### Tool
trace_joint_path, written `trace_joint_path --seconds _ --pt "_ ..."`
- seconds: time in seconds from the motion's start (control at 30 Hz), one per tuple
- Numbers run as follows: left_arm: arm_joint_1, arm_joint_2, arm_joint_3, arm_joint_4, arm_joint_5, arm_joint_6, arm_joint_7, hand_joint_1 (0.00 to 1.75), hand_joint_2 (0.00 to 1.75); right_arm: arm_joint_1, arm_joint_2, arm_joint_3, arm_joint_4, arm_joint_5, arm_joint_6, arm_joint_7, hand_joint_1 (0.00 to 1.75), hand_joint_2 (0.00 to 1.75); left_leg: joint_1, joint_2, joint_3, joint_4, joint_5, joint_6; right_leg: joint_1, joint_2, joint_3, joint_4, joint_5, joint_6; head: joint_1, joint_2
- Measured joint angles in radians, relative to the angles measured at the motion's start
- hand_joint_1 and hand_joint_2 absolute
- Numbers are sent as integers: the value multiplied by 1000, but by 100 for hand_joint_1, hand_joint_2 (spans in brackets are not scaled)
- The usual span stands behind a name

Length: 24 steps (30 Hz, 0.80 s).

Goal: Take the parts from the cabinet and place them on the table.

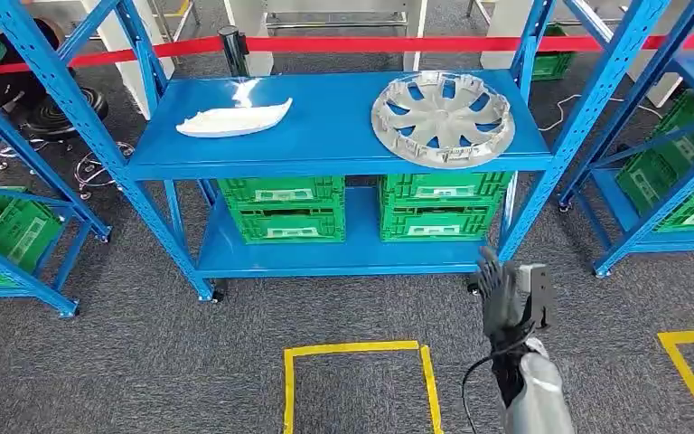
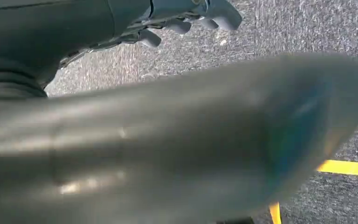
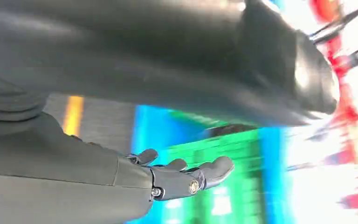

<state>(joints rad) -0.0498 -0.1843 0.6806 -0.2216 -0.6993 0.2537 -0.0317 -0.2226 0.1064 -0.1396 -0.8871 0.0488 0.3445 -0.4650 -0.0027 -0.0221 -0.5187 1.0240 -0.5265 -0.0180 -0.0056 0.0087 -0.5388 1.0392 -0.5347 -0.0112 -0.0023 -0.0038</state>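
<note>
— Where's your right hand (image 1: 504, 289), and what's in it?

— Raised in front of me, low at about five o'clock in my head view. Fingers (image 3: 186, 179) stretched out, slightly apart, holding nothing. My left hand (image 2: 186, 18) hangs over the carpet with its fingers loosely extended, also empty as far as I can tell.

— And the parts?

— Both on the top level of the blue cabinet (image 1: 325, 149). The silver wheel cover (image 1: 441, 116) lies flat at about eleven o'clock from my right hand, up and slightly left, well apart from it. The white trim piece (image 1: 233, 118) is farther off, near ten o'clock, its long axis running side to side along the shelf.

— So which arm goes first?

— I'd judge the right hand is nearer the wheel cover; the reach is up and forward over the shelf edge.
</note>
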Motion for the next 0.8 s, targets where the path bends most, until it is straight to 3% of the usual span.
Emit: trace_joint_path --seconds 0.03,0.07,0.37,0.57,0.8 --pt "-2 0 6 2 -6 -3 0 0 0 -10 1 11 -34 -3 6 -5 0 0 0 0 0 0 0 0 0 0 0 0 0 0 0 0" --pt "-4 0 13 3 -11 -5 0 0 0 -21 1 24 -70 -3 13 -8 0 175 0 0 0 0 0 0 0 0 0 0 0 0 0 0" --pt "-11 -3 84 12 -21 -33 -15 0 0 -137 -2 148 -353 -5 9 -43 0 175 0 0 1 0 0 0 0 0 0 0 0 0 0 0" --pt "-18 -4 125 18 -17 -41 -29 0 0 -204 -26 235 -501 49 -67 -87 0 175 0 0 1 0 0 0 0 1 1 0 0 0 0 0" --pt "-28 -4 152 19 -17 -48 -43 0 0 -239 -69 339 -594 218 -200 -145 0 175 0 0 1 0 0 0 0 1 1 0 0 0 0 0"
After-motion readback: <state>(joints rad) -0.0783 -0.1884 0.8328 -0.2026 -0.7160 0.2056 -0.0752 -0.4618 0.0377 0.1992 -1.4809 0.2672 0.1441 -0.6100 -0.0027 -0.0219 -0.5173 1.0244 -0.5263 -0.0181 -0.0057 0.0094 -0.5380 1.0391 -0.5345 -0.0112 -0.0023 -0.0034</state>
